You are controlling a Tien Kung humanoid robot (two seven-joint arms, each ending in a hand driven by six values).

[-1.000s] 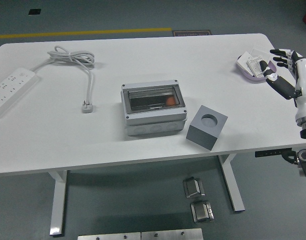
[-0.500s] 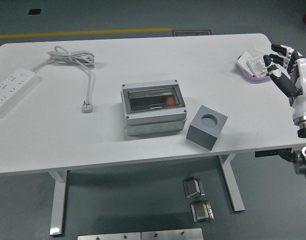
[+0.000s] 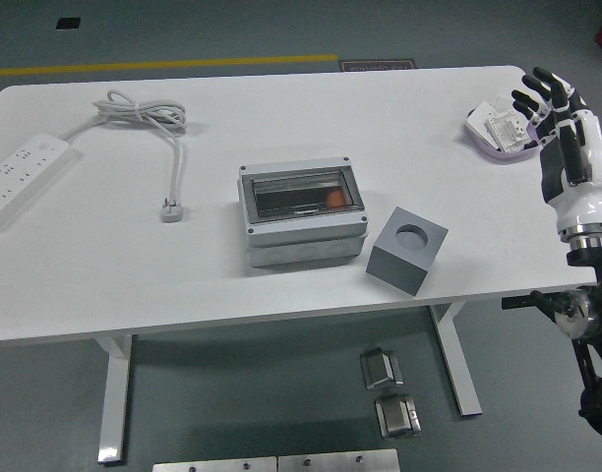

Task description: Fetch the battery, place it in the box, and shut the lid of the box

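I've got the right robot hand (image 3: 549, 98) at frame's right edge, fingers spread, gripping nothing, just beside the dish (image 3: 478, 135) w/ small packs. Box (image 3: 303, 211) sits mid tabletop (image 3: 134, 265), lid down, orange item inside, prob the battery (image 3: 333, 200). Task looks about done.

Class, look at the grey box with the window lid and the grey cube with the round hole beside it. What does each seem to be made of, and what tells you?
Box: likely moulded plastic, matt light grey, with corner screws and a smoky see-through lid. Cube: darker matt grey, flat even faces, perhaps plastic or foam; the look leaves it open.
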